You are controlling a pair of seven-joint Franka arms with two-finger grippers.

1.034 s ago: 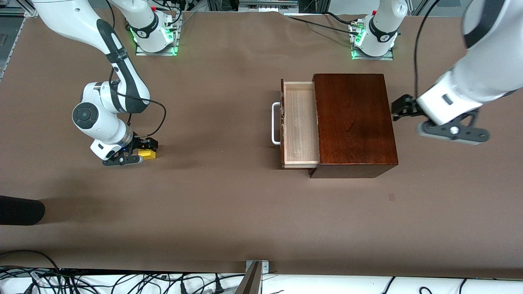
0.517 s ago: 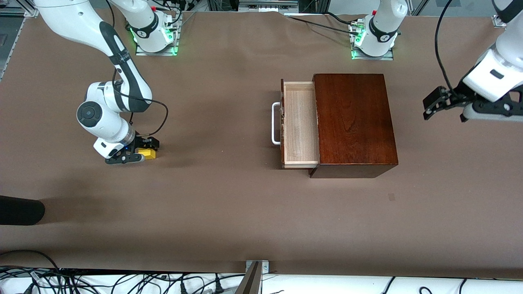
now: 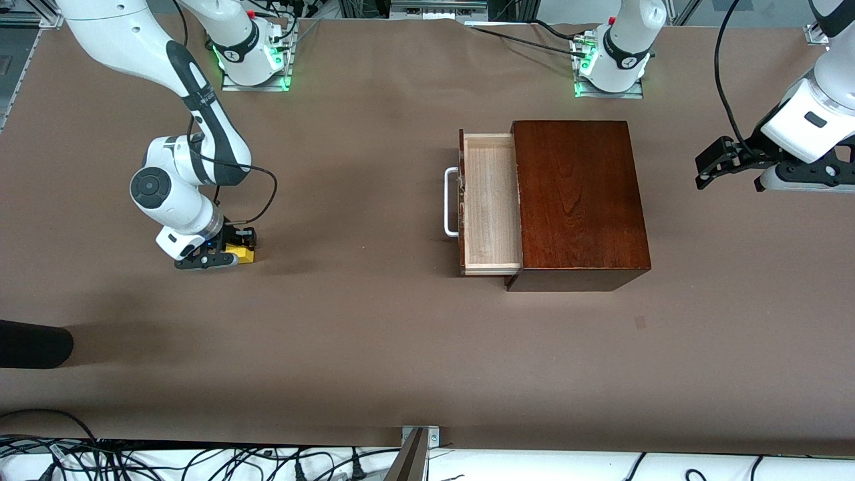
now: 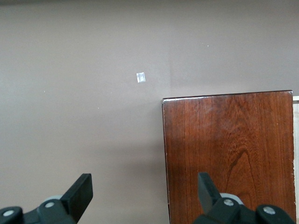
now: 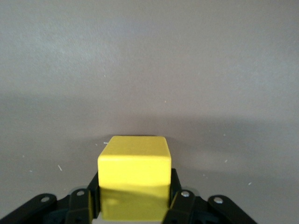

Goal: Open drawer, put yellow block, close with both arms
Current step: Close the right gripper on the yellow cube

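Note:
The yellow block (image 3: 242, 252) rests on the table toward the right arm's end, and my right gripper (image 3: 230, 250) is shut on it. In the right wrist view the block (image 5: 134, 161) fills the space between the black fingers (image 5: 88, 203) of the right gripper (image 5: 134, 195). The drawer (image 3: 491, 200) stands pulled out of the dark box (image 3: 578, 200), its pale tray bare and its white handle (image 3: 451, 202) facing the right arm's end. My left gripper (image 3: 709, 167) hangs open in the air past the box's other end; the left wrist view shows the left gripper (image 4: 145, 189) over the box's edge (image 4: 229, 154).
A black rounded object (image 3: 33, 344) lies at the table's edge at the right arm's end, nearer the front camera. A small pale mark (image 4: 140, 77) sits on the brown table beside the box. Cables run along the front edge (image 3: 200, 461).
My right gripper has closed on the yellow block. The left arm has swung away from the box toward its own end of the table and has since slowed.

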